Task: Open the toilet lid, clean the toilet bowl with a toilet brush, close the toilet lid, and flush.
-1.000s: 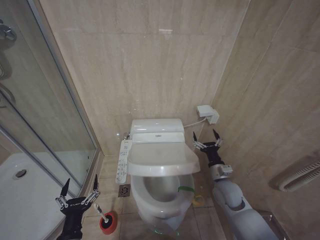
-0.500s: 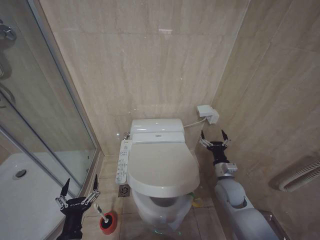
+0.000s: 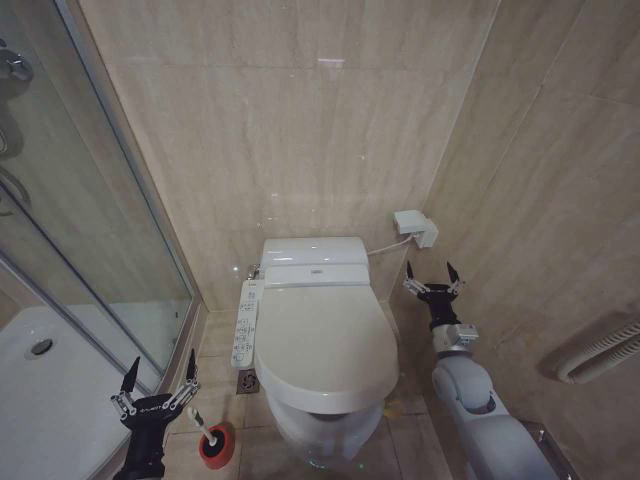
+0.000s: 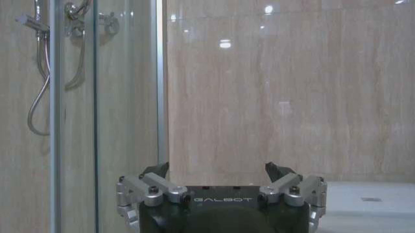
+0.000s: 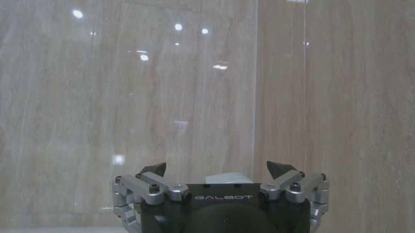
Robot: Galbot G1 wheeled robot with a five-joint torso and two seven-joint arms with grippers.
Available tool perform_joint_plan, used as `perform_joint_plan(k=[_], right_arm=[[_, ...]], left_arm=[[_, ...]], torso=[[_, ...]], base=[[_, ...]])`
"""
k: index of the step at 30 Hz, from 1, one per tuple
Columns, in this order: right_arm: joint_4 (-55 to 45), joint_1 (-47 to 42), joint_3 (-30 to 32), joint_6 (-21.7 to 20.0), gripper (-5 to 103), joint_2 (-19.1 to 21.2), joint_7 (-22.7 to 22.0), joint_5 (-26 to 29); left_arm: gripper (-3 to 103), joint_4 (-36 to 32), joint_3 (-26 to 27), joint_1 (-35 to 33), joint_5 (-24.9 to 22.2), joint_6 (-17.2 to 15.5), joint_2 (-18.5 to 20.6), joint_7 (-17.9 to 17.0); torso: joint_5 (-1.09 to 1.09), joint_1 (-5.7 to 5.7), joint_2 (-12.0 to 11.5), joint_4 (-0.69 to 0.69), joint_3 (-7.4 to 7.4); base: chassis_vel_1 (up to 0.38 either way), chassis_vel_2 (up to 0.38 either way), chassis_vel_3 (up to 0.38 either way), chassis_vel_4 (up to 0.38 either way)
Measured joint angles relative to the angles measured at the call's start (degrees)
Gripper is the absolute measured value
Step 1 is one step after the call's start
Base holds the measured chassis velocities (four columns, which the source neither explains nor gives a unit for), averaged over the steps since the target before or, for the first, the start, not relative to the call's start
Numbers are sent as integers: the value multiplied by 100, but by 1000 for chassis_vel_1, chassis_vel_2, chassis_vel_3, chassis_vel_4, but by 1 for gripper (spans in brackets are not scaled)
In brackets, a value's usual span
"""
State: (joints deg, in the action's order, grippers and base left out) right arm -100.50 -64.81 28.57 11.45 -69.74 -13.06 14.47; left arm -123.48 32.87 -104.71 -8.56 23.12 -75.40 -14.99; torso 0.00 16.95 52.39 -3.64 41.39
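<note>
A: What do you have in the head view?

B: You see the toilet lid [image 3: 328, 335] nearly down but not yet shut over the toilet bowl [image 3: 322, 432], which peeks out below it at 6 o'clock. Your right hand [image 3: 433, 282] hovers at the lid's 3 o'clock, apart from it, fingers spread and holding nothing. Your left hand [image 3: 158, 385] hangs low at the lid's 8 o'clock, open too, with the toilet brush [image 3: 208, 434] just beside it at its 4 o'clock, standing in its red cup [image 3: 216, 447] on the floor. The control panel [image 3: 245, 322] runs along the lid's 9 o'clock edge.

A: And the left wrist view?

B: Your left hand [image 4: 220, 174] is spread and empty, facing the shower door [image 4: 97, 97] and the tiled wall [image 4: 285, 87].

A: The right wrist view?

B: Your right hand [image 5: 220, 174] is spread wide before the wall [image 5: 129, 107], gripping nothing.
</note>
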Motion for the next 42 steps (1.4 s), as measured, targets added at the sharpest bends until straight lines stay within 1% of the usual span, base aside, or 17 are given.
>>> perform_joint_plan(k=[9, 18, 28, 42], right_arm=[[-226, -318, 202, -23, 100, 95, 34, -51], [-543, -754, 256, -26, 100, 44, 19, -129], [-1100, -1274, 228, -138, 100, -347, -99, -257], [-1352, -1550, 332, -156, 100, -610, -89, -404]], left_arm=[[97, 0, 0, 0, 0, 0, 0, 0], [97, 0, 0, 0, 0, 0, 0, 0], [97, 0, 0, 0, 0, 0, 0, 0], [97, 0, 0, 0, 0, 0, 0, 0]], torso=[[0, 0, 0, -1, 0], [0, 0, -1, -1, 0], [-1, 0, -1, -1, 0], [-1, 0, 0, 0, 0]], base=[[0, 0, 0, 0], [0, 0, 0, 0], [0, 0, 0, 0], [0, 0, 0, 0]])
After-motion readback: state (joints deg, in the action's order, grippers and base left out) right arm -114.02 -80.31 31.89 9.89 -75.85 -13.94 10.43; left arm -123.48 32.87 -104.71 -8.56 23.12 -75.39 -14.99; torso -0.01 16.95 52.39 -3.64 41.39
